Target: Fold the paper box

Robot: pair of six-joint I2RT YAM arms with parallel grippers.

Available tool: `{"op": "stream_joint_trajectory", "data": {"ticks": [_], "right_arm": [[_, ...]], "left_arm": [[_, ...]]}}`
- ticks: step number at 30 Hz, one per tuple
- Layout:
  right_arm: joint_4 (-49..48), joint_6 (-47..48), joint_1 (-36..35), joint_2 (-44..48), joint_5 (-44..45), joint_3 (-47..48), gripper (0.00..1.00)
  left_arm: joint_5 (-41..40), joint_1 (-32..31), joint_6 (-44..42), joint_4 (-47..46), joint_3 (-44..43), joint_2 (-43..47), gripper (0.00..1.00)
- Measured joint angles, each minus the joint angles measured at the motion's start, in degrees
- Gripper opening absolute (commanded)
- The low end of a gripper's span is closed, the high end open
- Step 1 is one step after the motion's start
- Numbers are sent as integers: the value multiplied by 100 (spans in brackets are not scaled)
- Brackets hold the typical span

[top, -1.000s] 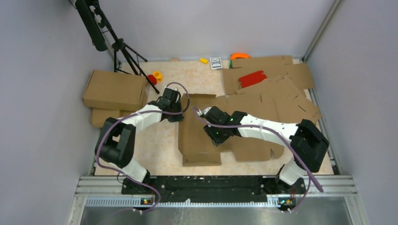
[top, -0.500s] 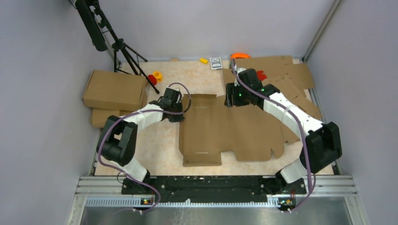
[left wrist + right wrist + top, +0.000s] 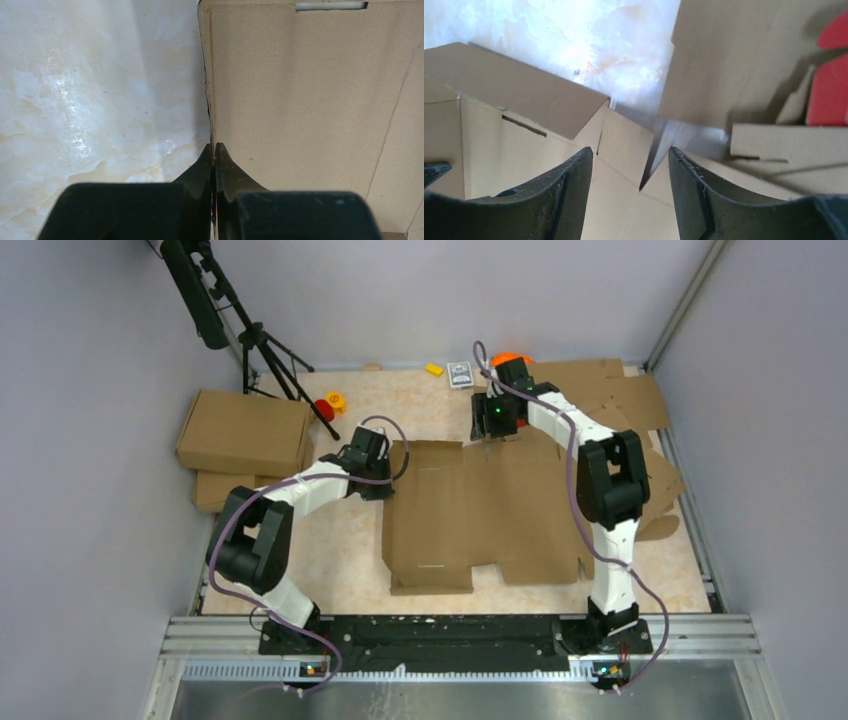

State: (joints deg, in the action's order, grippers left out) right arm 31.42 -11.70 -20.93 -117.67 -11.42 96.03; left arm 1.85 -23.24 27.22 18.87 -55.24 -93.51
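The paper box (image 3: 480, 510) is a brown cardboard blank with flaps and slots, lying opened out flat in the middle of the table. My left gripper (image 3: 378, 478) is at its far left edge. In the left wrist view its jaws (image 3: 214, 150) are pressed together with the thin upturned edge of the paper box (image 3: 300, 100) running into the seam between them. My right gripper (image 3: 496, 428) hovers over the middle of the blank's far edge. It is open (image 3: 630, 160), with a slotted flap (image 3: 524, 100) and a notch below it and nothing between the fingers.
A closed brown box (image 3: 245, 430) on flat cardboard sits at the left. Cut cardboard sheets (image 3: 610, 410) are heaped at the back right, with a red piece (image 3: 831, 85) among them. A tripod (image 3: 262, 345), small red and yellow items (image 3: 330, 403) and a card pack (image 3: 460, 374) stand along the back.
My right arm swung from over the box's middle to the middle of its far edge, its jaws widening. The blank now lies spread flat. The left gripper has stayed put.
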Motion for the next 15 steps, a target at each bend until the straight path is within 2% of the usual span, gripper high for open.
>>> {"op": "stream_joint_trajectory", "data": {"ticks": [6, 12, 15], "right_arm": [[387, 476, 0, -872, -293, 925, 55], [667, 778, 0, -1182, -527, 1134, 52], [758, 870, 0, -1226, -632, 1128, 39]], "left_arm": [[-2, -4, -15, 55, -20, 0, 0], [-20, -11, -15, 111, -52, 0, 0], [-26, -15, -15, 136, -81, 0, 0]]}}
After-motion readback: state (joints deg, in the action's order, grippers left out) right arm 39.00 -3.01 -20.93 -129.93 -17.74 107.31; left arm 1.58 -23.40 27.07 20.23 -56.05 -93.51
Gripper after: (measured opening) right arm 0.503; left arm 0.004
